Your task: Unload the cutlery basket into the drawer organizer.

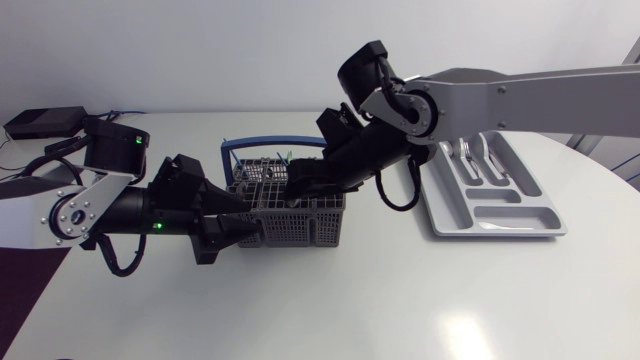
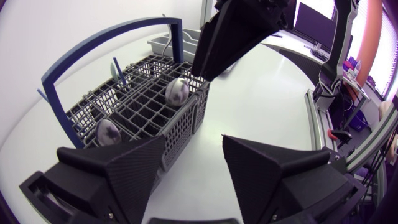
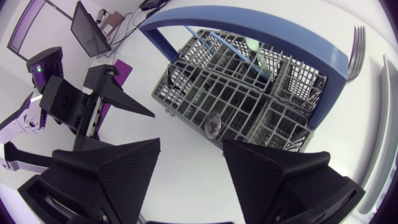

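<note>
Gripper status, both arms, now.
Left gripper: open, empty, beside the grey mesh cutlery basket with blue handle.
Right gripper: open, empty, over that basket.

The basket (image 1: 300, 218) is a matt grey plastic lattice, its handle (image 2: 106, 40) smooth blue plastic. The spoon (image 2: 176, 92) and the fork (image 3: 356, 46) are polished, shiny metal. The organizer (image 1: 500, 228) is grey plastic with a soft sheen. The desk (image 1: 400, 300) is smooth, glossy white. The jaws are matt black and finely ribbed; the arm links (image 1: 540, 95) are smooth satin grey.
</note>
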You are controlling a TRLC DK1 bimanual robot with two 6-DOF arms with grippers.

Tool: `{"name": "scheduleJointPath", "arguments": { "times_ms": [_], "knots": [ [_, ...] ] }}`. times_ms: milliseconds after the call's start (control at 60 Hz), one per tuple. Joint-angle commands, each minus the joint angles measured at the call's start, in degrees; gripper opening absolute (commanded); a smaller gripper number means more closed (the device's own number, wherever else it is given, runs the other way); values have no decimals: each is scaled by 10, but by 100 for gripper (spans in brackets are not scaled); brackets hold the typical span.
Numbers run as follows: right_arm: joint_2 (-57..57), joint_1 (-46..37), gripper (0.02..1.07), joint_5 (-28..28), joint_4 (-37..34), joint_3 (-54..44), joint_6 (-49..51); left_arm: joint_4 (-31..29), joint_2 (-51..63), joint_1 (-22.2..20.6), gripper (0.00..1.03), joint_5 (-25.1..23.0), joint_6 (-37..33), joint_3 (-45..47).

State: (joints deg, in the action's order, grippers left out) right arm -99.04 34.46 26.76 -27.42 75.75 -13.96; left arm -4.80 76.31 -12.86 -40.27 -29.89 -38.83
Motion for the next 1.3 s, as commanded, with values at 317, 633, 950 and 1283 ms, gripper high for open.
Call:
{"name": "scheduleJointPath", "arguments": {
  "times_ms": [317,633,950,1283],
  "knots": [
    [-28,4,55,-13,27,-16,-38,5,37,-4,65,-10,-54,-29],
    [-37,-1,44,-12,32,-5,-47,5,52,-12,65,-10,-65,-41],
    [-44,-2,30,-12,45,3,-56,6,54,-13,65,-10,-69,-42],
    [-52,-2,26,-22,66,4,-63,6,53,-16,65,-10,-68,-41]
  ]
}}
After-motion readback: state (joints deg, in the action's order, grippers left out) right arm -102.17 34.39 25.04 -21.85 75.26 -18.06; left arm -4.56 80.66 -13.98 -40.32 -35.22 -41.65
